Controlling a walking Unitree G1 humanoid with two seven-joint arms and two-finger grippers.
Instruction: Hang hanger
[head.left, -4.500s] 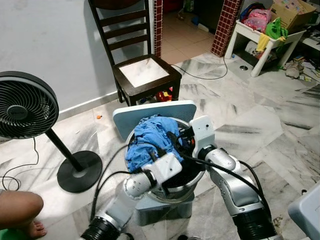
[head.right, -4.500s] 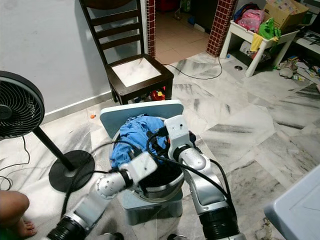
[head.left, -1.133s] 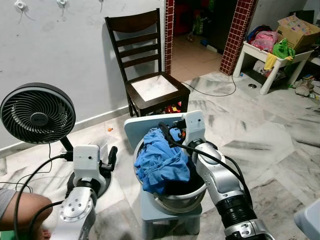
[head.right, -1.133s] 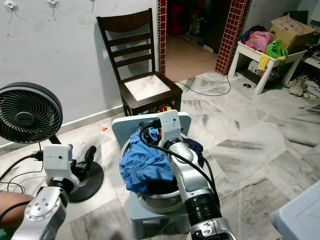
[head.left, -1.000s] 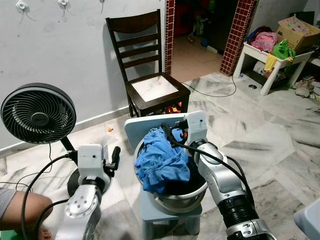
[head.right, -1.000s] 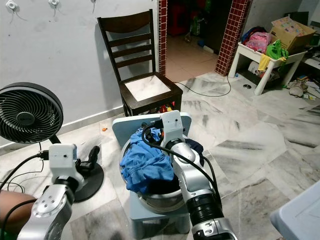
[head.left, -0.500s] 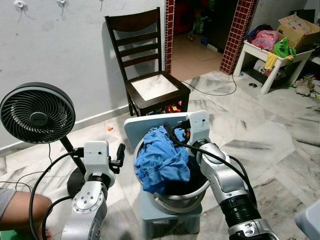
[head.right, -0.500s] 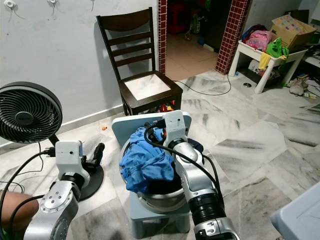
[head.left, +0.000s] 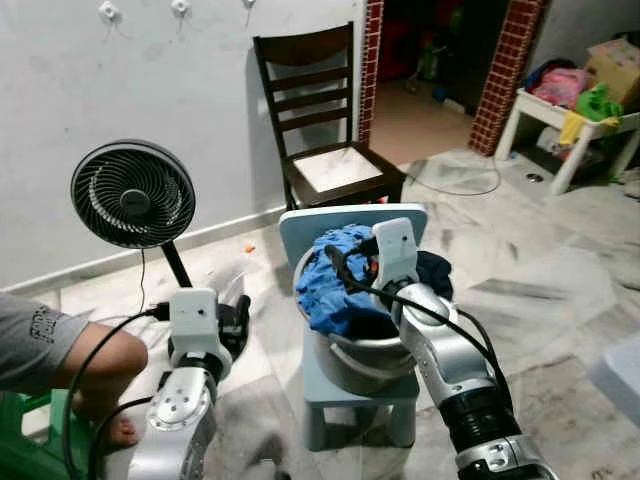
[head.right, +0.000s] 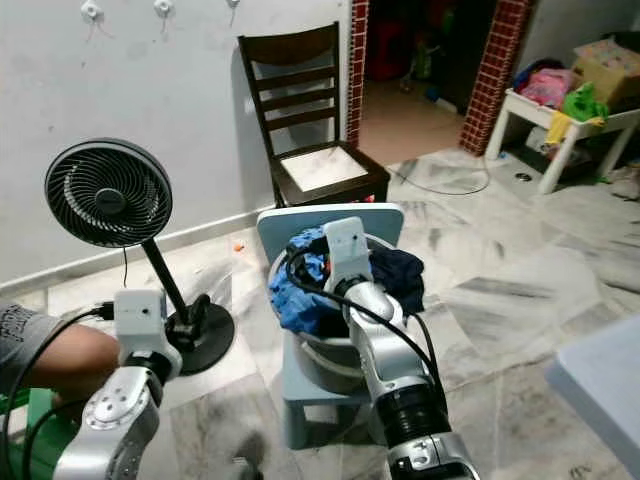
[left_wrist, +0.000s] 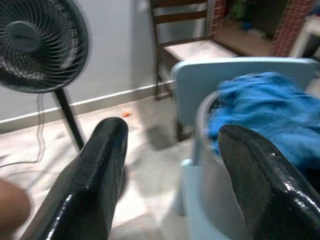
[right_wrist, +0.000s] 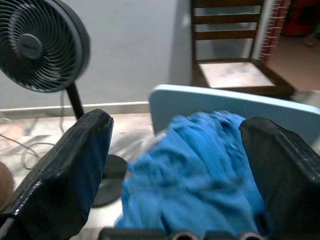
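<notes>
A metal basin (head.left: 345, 355) heaped with blue cloth (head.left: 325, 280) and a dark garment (head.right: 398, 275) stands on a light-blue stool (head.left: 350, 395). My right gripper (right_wrist: 176, 122) hovers just above the blue cloth, fingers wide open with nothing between them. My left gripper (left_wrist: 172, 130) is held low to the left of the basin, open and empty, pointing towards the stool's backrest (left_wrist: 235, 75). Three small white hooks (head.left: 180, 7) are fixed high on the grey wall.
A black standing fan (head.left: 132, 180) is at the left by the wall. A dark wooden chair (head.left: 335, 130) stands behind the stool. A person's knee (head.left: 95, 365) and a green seat (head.left: 35, 445) are at the near left. A white table (head.left: 575, 125) with clothes stands at the far right.
The camera has tilted up and turned left, so the whole scene shifted. My left gripper, earlier down in the basin, now sits out to its left. The right gripper stays over the cloth.
</notes>
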